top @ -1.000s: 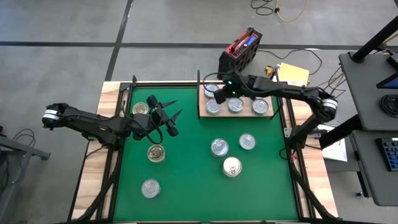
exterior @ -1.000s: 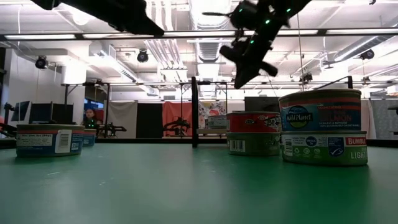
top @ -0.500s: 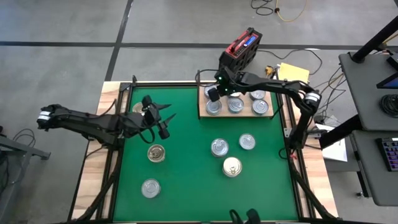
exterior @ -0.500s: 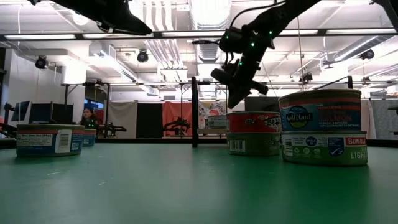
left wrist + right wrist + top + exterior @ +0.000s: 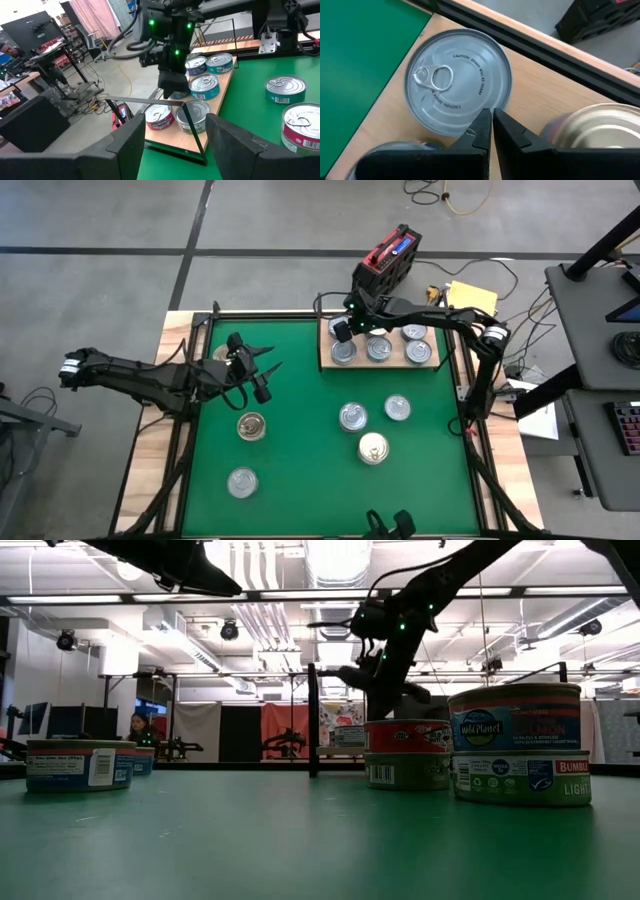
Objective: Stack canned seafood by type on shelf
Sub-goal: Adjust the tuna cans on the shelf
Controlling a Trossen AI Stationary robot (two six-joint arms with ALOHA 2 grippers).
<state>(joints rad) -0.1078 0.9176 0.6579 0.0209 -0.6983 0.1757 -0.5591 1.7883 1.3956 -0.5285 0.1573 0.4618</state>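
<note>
We observe the right gripper (image 5: 343, 331) positioned above the back left corner of the shelf (image 5: 325, 361), a pale wooden board lying along the far edge of the green mat (image 5: 310, 460). In the right wrist view its fingers (image 5: 482, 131) are pressed together with nothing between them, their tips directly over the rim of a silver-lidded can (image 5: 456, 87) that stands on the board; whether they touch the lid we cannot tell. A gold-lidded can (image 5: 600, 127) stands just beside it on the same board. In the high view we count three cans along the front of the shelf (image 5: 343, 352), (image 5: 378, 349), (image 5: 419, 352) and three more in the back row (image 5: 413, 332). The left gripper (image 5: 262, 366) hangs over the left part of the mat, its jaws spread apart and empty, as the left wrist view confirms. On the mat we note a can at the left edge (image 5: 226, 355), one just in front of the left gripper (image 5: 251, 426), one near the front left (image 5: 242, 482), and a group of three right of centre (image 5: 352, 417), (image 5: 397, 408), (image 5: 373, 448), the last with a gold-toned lid.
</note>
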